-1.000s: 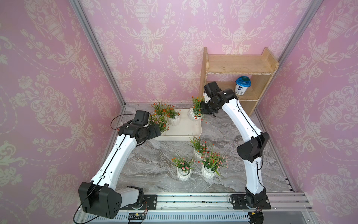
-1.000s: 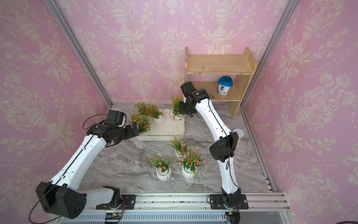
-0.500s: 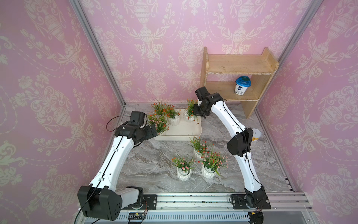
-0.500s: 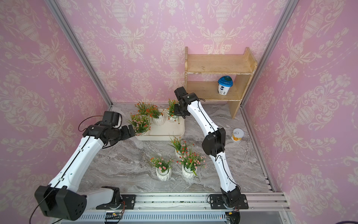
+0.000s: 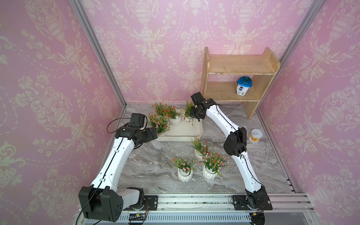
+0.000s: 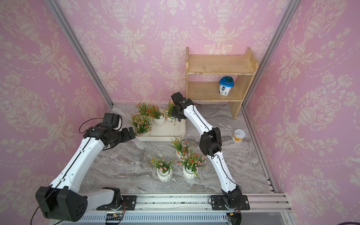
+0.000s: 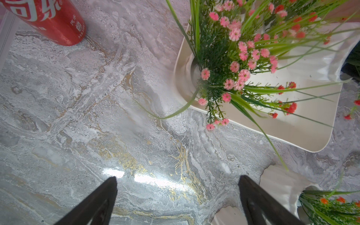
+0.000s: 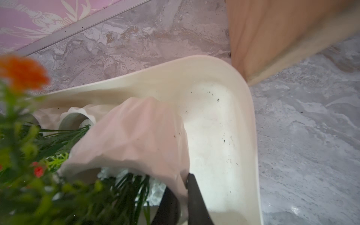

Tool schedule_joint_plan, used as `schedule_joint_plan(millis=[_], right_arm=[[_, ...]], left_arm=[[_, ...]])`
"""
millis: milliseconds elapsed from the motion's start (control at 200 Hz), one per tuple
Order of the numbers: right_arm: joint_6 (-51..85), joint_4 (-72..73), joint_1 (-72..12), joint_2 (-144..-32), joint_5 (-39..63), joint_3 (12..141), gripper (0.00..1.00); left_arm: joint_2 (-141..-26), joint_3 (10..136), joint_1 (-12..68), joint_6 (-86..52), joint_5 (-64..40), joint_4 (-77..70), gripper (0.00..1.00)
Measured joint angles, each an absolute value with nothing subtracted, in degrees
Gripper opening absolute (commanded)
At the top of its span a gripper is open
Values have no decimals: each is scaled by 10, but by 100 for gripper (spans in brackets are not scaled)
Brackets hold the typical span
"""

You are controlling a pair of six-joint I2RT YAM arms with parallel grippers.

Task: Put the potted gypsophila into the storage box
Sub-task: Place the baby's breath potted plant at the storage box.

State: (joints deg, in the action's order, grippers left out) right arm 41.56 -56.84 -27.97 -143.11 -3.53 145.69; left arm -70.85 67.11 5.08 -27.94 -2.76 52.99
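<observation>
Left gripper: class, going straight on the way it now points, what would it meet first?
Depth is unclear, so it can't be told for sure: it might be the bare tabletop beside the storage box, the overhanging sprigs of the pink potted gypsophila at the box corner, or the rim.

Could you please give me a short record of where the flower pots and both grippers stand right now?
Storage box: cream, shallow, four pots within it
Boxed pots: three, upright
Held pot: tilted, within the box's corner nearest the shelf; touching the floor or not, unclear
Right gripper: shut on held pot's rim
Left gripper: open, empty, beside the box
Table pots: three, upright, outside the box
</observation>
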Motion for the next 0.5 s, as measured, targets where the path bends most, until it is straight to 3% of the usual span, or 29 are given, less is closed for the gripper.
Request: schedule_joint_plan(millis=[495], right_arm=[[456,-519,-286,-1436,-59,1419,0]], left_arm=[[-709,666,45,-279,-42,528,99]])
